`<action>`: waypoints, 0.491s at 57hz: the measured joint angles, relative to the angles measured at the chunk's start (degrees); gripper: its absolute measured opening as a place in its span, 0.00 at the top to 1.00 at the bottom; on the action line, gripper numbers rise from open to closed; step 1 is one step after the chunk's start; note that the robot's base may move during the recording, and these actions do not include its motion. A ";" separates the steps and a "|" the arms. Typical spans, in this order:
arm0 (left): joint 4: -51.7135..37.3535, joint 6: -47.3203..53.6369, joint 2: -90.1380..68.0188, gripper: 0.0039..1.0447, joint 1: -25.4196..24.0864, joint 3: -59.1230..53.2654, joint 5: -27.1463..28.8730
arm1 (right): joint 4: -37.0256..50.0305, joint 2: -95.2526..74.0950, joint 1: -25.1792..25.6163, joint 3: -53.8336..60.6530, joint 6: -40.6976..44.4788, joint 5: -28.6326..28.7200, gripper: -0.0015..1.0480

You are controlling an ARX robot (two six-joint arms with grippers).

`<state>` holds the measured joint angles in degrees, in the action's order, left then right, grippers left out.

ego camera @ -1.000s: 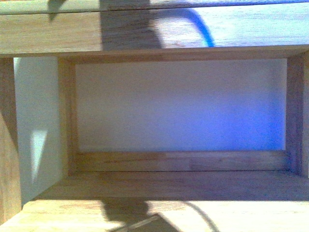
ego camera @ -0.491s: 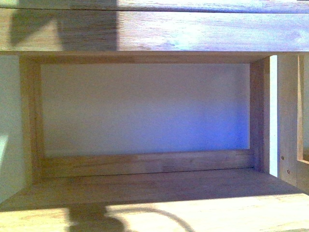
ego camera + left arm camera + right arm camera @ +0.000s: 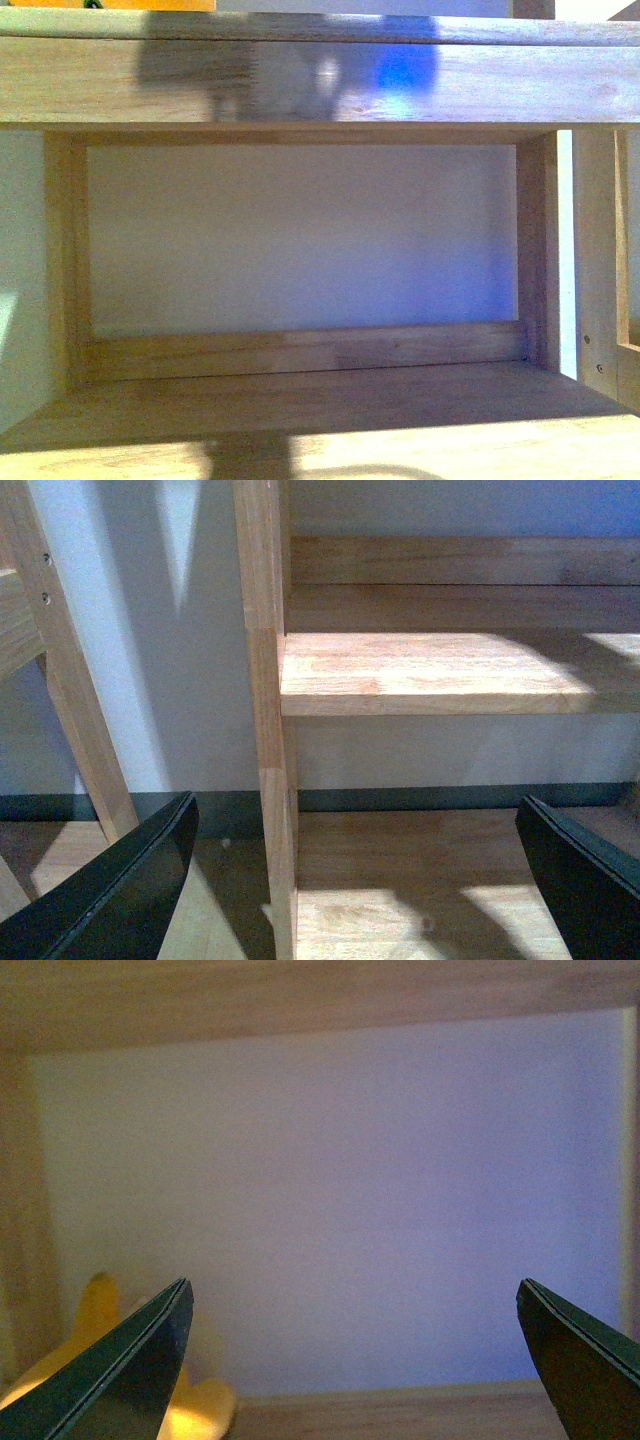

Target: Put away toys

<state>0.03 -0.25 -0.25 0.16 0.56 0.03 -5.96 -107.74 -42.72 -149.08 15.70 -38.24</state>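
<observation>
A soft orange-yellow toy (image 3: 95, 1312) shows in the right wrist view, low beside one finger, resting inside a wooden shelf compartment against its pale back wall. My right gripper (image 3: 352, 1285) is open, with nothing between its fingers, and the toy lies off to the side of it. An orange strip (image 3: 110, 4) peeks over the upper shelf board at the front view's top left; I cannot tell what it is. My left gripper (image 3: 355, 805) is open and empty, facing a wooden upright (image 3: 265, 730) lower on the shelf unit.
The front view is filled by a wooden shelf compartment (image 3: 300, 240) with a thick board above (image 3: 320, 80) and a low back rail (image 3: 300, 348). A sunlit shelf board (image 3: 430, 670) sits beyond the left gripper. Another wooden frame (image 3: 600, 260) stands at right.
The front view has swung right along the shelf and then tilted up slightly, bringing the orange strip into the top left corner. The arm shadows on the boards have shifted.
</observation>
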 joint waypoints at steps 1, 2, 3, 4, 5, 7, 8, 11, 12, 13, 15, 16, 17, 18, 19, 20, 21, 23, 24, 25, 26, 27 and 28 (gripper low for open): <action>0.00 0.00 0.00 0.06 -0.02 0.00 0.00 | 0.90 1.07 -0.02 1.51 0.39 -0.42 0.06; 0.00 0.00 0.00 0.06 -0.02 0.00 0.00 | 2.60 3.10 -0.11 4.42 1.07 -1.38 0.06; 0.00 0.00 0.00 0.06 -0.02 0.00 0.00 | 3.54 4.20 -0.13 5.92 1.51 -1.86 0.06; 0.00 0.00 0.00 0.06 0.00 0.00 0.00 | 4.44 5.20 -0.17 7.32 1.73 -2.29 0.06; 0.00 0.00 0.00 0.06 0.00 0.00 0.00 | 6.10 7.19 -0.22 10.01 2.51 -3.10 0.06; 0.00 0.00 0.00 0.06 -0.02 0.00 0.00 | 7.56 9.11 -0.28 12.57 3.23 -3.85 0.06; 0.00 0.00 0.00 0.06 0.00 0.00 0.00 | 8.76 10.97 -0.39 14.99 3.74 -4.63 0.06; 0.00 0.00 0.00 0.06 -0.02 0.00 0.00 | 11.10 14.47 -0.63 19.56 5.22 -5.84 0.06; 0.00 0.00 0.00 0.06 0.00 0.00 0.00 | 11.78 15.28 -0.68 20.68 5.57 -6.08 0.06; 0.00 0.00 0.00 0.06 0.00 0.00 0.00 | 12.46 16.04 -0.72 21.75 5.95 -6.36 0.06; 0.00 0.00 0.00 0.06 0.00 0.00 0.00 | 14.05 18.21 -0.90 24.85 6.49 -7.26 0.06; 0.00 0.00 0.00 0.06 -0.02 0.00 -0.02 | 14.67 19.54 -1.03 26.80 6.91 -7.80 0.06; 0.00 0.00 0.00 0.06 -0.02 0.00 0.00 | 14.99 20.17 -1.09 27.78 7.19 -8.04 0.06; 0.00 0.00 0.00 0.06 0.00 0.00 -0.02 | 15.43 20.81 -1.18 28.76 7.54 -8.28 0.06; 0.00 0.00 0.00 0.06 -0.02 0.00 0.00 | 16.55 21.97 -1.38 30.73 8.28 -8.81 0.06; 0.00 0.00 0.00 0.06 0.00 0.00 -0.02 | 17.27 22.53 -1.44 31.76 8.90 -8.98 0.06; 0.00 0.00 0.00 0.06 0.00 0.00 0.00 | 17.97 23.04 -1.53 32.70 9.33 -9.11 0.06; 0.00 0.00 0.00 0.06 -0.02 0.00 0.00 | 20.06 24.52 -1.70 35.60 10.45 -9.53 0.06; 0.00 0.00 0.00 0.06 0.00 0.00 0.00 | 21.18 25.46 -1.81 37.44 11.15 -9.84 0.06; 0.00 0.00 0.00 0.06 0.00 0.00 0.00 | 21.66 25.92 -1.86 38.32 11.47 -10.03 0.06; 0.00 0.00 0.00 0.06 0.00 0.00 0.00 | 22.16 26.36 -1.92 39.21 11.65 -10.14 0.06; 0.00 0.00 0.00 0.06 0.00 0.00 0.00 | 23.28 27.23 -2.08 41.00 12.57 -10.47 0.06; 0.00 0.00 0.00 0.06 0.00 0.00 0.00 | 24.00 27.71 -2.14 41.97 13.25 -10.49 0.06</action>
<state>0.03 -0.25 -0.25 0.16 0.56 0.03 18.04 -80.03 -44.86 -107.11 28.95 -48.73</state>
